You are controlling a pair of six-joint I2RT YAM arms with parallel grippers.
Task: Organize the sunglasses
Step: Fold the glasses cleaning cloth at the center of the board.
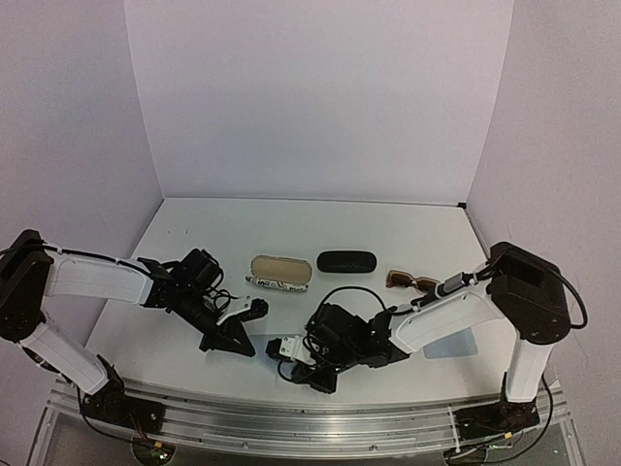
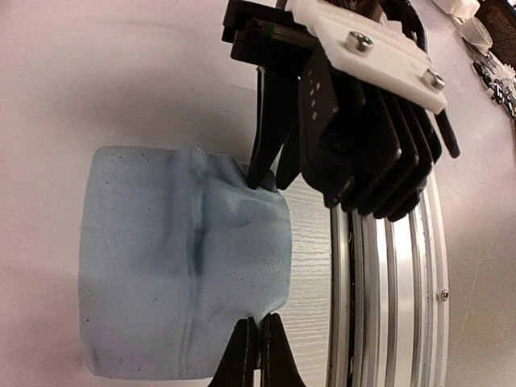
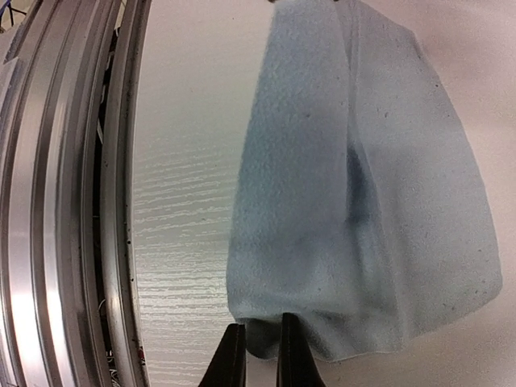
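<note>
A pale blue cloth (image 2: 177, 266) lies near the table's front edge, next to the metal rail. My left gripper (image 2: 258, 355) is shut on one edge of it. My right gripper (image 3: 258, 355) is slightly open at the opposite edge (image 3: 355, 201), and its fingers (image 2: 266, 157) also show in the left wrist view. In the top view both grippers, left (image 1: 247, 342) and right (image 1: 281, 361), meet low at the front centre and hide the cloth. The brown sunglasses (image 1: 412, 282) lie at mid right, apart from both grippers. The white sunglasses are not in view.
An open striped case (image 1: 279, 273) with a beige inside and a shut black case (image 1: 346, 261) lie at mid table. A second pale blue cloth (image 1: 453, 342) lies under the right arm. The metal rail (image 1: 310, 417) runs along the front edge.
</note>
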